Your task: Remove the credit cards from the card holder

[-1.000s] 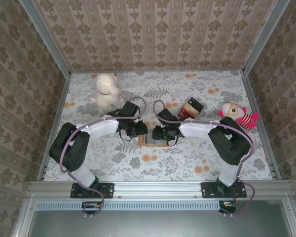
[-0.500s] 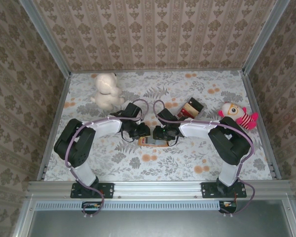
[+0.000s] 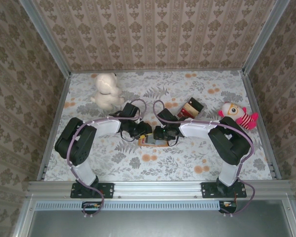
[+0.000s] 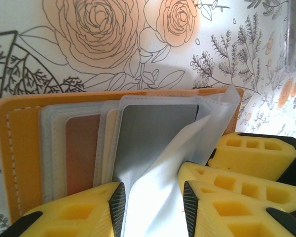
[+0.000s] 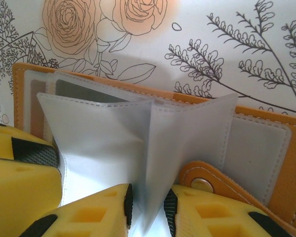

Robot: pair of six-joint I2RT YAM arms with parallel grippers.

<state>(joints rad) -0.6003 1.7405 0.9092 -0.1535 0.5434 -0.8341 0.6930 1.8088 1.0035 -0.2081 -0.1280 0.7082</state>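
While the right fingers [image 5: 96, 210] are part open around a clear pocket page [image 5: 103, 143], the left fingers [image 4: 69, 217] stand released astride a page.

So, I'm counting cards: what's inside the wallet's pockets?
Inside the wallet, a reddish card and a grey card show through. Raised cloudy pages cover the other pockets.

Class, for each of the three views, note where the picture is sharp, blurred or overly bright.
Top external: evenly lit, sharp, card holder tiny. Left wrist: yellow fingers soft, pocket page glares white. Right wrist: fingers blurred, soft shadow behind the card holder.
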